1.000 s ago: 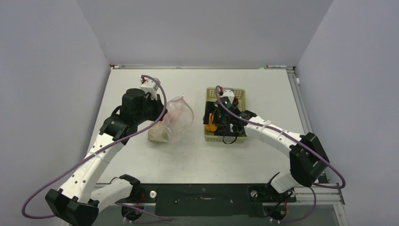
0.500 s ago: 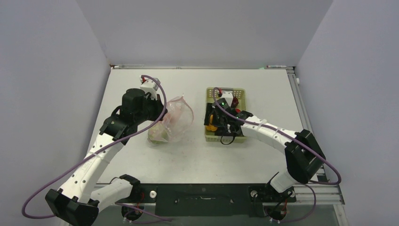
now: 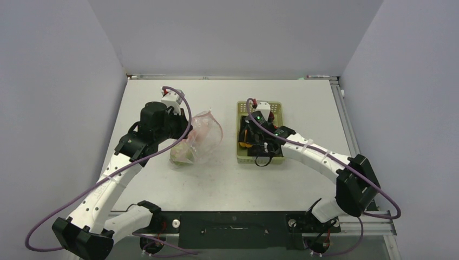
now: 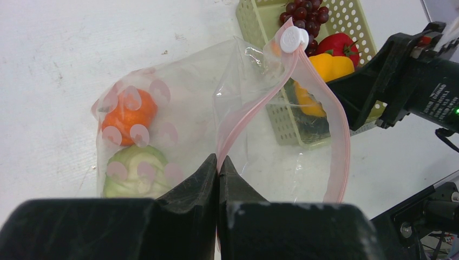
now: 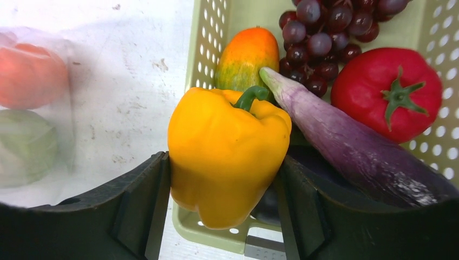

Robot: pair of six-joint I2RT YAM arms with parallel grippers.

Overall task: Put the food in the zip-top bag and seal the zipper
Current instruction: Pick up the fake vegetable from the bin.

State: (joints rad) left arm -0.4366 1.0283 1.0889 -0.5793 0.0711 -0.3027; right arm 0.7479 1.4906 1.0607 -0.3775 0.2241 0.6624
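The zip-top bag (image 3: 204, 135) lies left of centre, its mouth held open. My left gripper (image 4: 218, 162) is shut on the bag's pink zipper (image 4: 254, 105), whose white slider (image 4: 293, 38) sits at the far end. An orange piece (image 4: 130, 115) and a green piece (image 4: 134, 174) lie inside the bag. My right gripper (image 5: 223, 160) is over the basket's near left corner, its fingers pressed on both sides of a yellow pepper (image 5: 227, 143). Grapes (image 5: 325, 32), a red tomato (image 5: 387, 92), a purple eggplant (image 5: 346, 141) and an orange-green fruit (image 5: 246, 54) lie in the basket.
The pale green slatted basket (image 3: 240, 157) stands right of the bag, with a narrow strip of bare table between them. The right arm (image 3: 319, 157) reaches in from the right. Walls enclose the table on three sides.
The right gripper's fingers have closed in on the yellow pepper in the basket, and the wrist has shifted a little. The left arm and the bag have not moved.
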